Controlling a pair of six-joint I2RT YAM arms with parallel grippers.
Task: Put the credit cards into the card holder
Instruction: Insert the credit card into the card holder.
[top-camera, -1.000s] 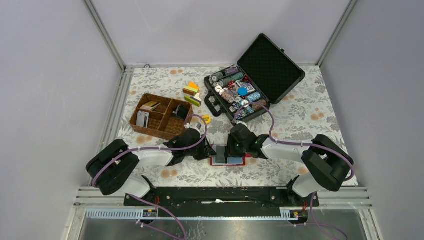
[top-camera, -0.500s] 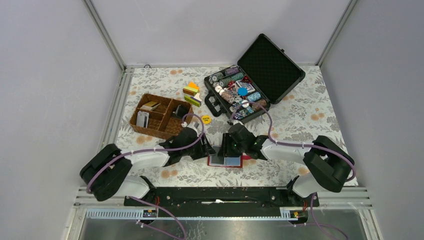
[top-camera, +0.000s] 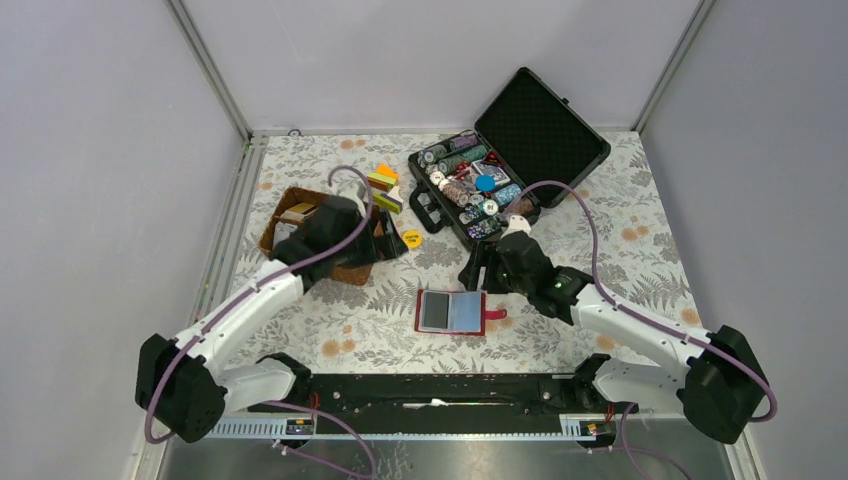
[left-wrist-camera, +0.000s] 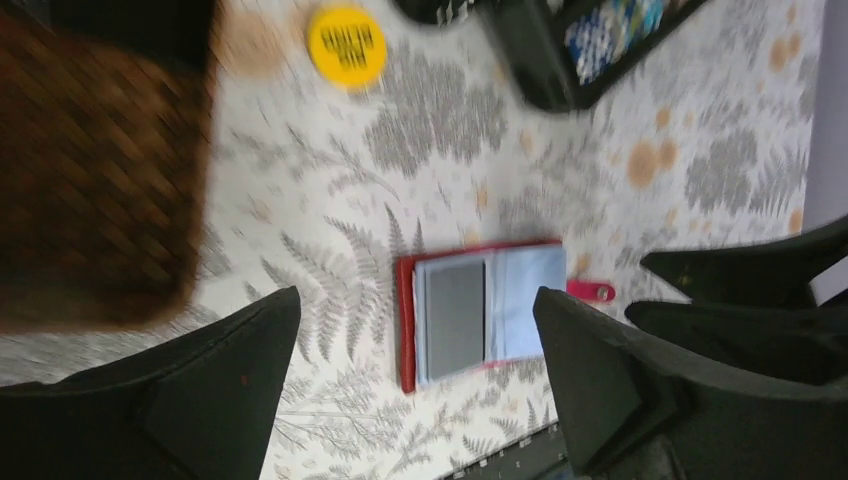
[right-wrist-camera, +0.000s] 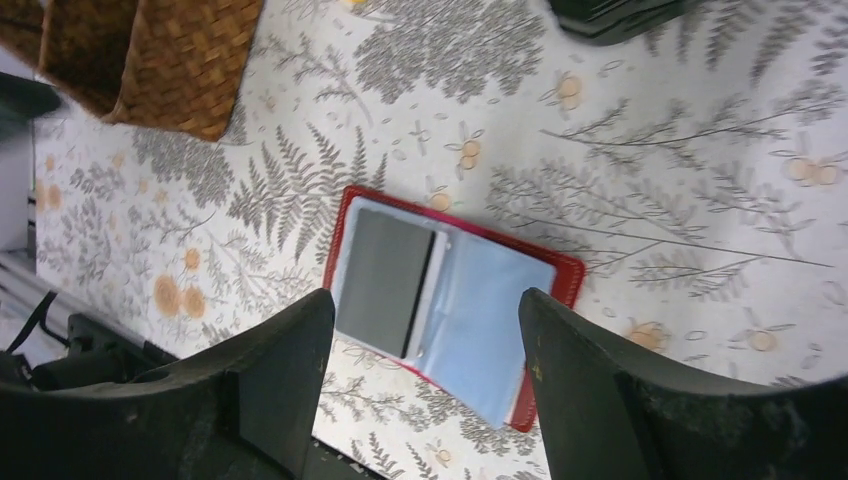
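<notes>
**Both pincers empty; card holder (top-camera: 452, 311) open on the table (top-camera: 620, 250).**
Left pincer (left-wrist-camera: 415, 297) gaped by the basket (right-wrist-camera: 190, 60); its credit cards (top-camera: 298, 212) we judged light, stiff, slick: pinch an edge. The card holder held one dark card (right-wrist-camera: 383, 281); right pincer (right-wrist-camera: 425, 295) gaped nearby.

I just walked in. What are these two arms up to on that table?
Two robot arms are putting credit cards into a red wallet, which lies open on the table between them. One dark card already sits in one pocket; the other pocket looks empty. The left arm reaches over the wicker basket, where a tan card lies; the right arm hovers just beyond the wallet. Both sets of jaws are open and empty.
</notes>
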